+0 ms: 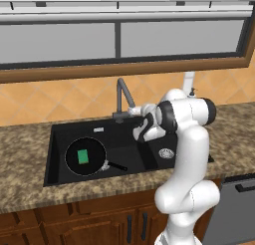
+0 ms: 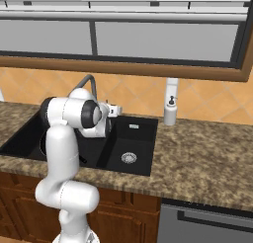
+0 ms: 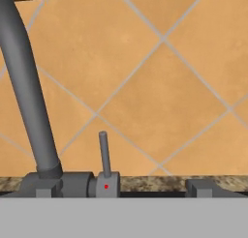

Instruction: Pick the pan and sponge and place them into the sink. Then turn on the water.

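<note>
- The granite counter [image 1: 30,154] runs under the orange tiled wall [image 3: 160,87] and the window; the fingers hang above its back edge, facing that wall.
- The sink [image 1: 60,134], a black double basin, lies below and behind the fingers; its wide basin is off to their left side and its narrower basin, with a round silver drain [image 2: 128,157], sits beneath the arm.
- The white arm rises in front of the sink and bends forward over it, carrying the gripper [image 1: 133,111] up near the faucet base.
- The pan [image 1: 94,165] rests flat on the floor of the wide basin, well below and away from the fingers, its short handle pointing toward the divider between the basins.
- The faucet [image 3: 26,96], tall and dark grey, stands just ahead of the fingers and a little to the left in the hand view; no stream falls from it.
- The soap dispenser [image 2: 170,110] stands on the counter to the right of the narrower basin, by its back corner, well apart from the fingers.
- The sponge [image 1: 83,156] lies green side up in the middle of the pan, apart from the fingers.
- The faucet lever [image 3: 103,155], a slim upright stick on a block with a red dot, stands directly ahead of the fingers, near but not touched.
- The fingers are spread wide and hold nothing.
</note>
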Available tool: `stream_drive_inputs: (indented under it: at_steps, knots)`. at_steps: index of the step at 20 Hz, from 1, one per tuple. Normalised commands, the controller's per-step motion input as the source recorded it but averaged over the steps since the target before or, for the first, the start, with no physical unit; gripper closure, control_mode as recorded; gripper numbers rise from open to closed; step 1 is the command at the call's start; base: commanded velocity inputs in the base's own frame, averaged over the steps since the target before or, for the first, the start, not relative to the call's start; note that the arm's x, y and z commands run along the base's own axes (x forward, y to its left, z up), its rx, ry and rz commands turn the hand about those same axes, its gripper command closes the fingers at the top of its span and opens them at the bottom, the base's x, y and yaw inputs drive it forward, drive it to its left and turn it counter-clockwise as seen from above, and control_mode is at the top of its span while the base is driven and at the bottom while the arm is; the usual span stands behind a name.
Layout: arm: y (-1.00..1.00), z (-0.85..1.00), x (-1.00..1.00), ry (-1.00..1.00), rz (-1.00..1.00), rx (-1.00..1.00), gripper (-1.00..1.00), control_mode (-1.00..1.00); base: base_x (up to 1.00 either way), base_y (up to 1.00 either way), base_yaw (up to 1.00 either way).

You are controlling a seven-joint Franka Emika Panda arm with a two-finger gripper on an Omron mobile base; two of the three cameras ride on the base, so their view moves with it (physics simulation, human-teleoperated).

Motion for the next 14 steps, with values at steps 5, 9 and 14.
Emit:
stream_drive_inputs:
  at_steps: [5, 9, 14]
  knots:
    - [0.07, -0.07, 0.10, 0.00, 0.00, 0.00, -1.00, -1.00, 0.00, 0.00, 0.00]
    - [0.06, -0.06, 0.09, -0.01, 0.00, 0.00, -1.00, -1.00, 0.00, 0.00, 0.00]
    - [0.01, 0.00, 0.24, -0.01, 0.00, 0.00, -1.00, -1.00, 0.00, 0.00, 0.00]
